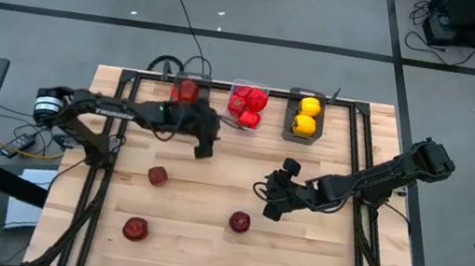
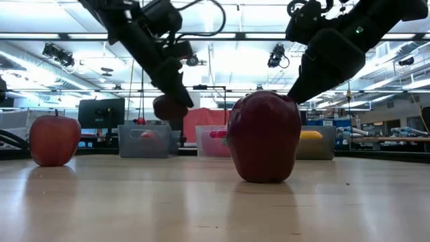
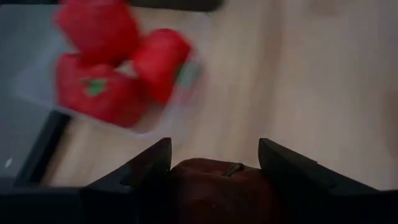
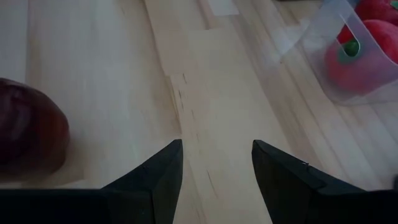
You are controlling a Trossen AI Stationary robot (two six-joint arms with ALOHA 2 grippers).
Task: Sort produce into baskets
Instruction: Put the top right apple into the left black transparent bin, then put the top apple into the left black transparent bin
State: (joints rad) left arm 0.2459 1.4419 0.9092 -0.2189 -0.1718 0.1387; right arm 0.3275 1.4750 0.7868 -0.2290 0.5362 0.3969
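Landmark: I place everything against the clear basket [image 1: 248,106], which sits at the far edge of the worktop [image 1: 202,241] and holds red peppers [image 1: 247,102].
Left end effector [image 1: 204,150]: I see it just in front of the clear basket and a little to its left, raised off the worktop, its fingers [image 3: 144,167] clamped on a dark maroon apple [image 3: 214,186].
Held apple: it sits between the two fingers with its stem facing the wrist camera; in the low view it hangs clear of the wood [image 2: 169,106].
Right end effector [image 1: 270,210]: I have it well in front of the clear basket and slightly to its right, fingers [image 4: 163,168] spread apart with nothing between them.
Nearest loose apple [image 1: 240,221]: on the worktop just beside the right end effector, on its left side, not touched.
Other loose apples: one [image 1: 156,176] in front of the left end effector, another [image 1: 135,228] nearer the front edge, both well away from the clear basket.
Left grey basket [image 1: 186,90]: just left of the clear basket, with one dark red piece inside.
Right grey basket [image 1: 304,116]: just right of the clear basket, holding yellow peppers [image 1: 306,115].
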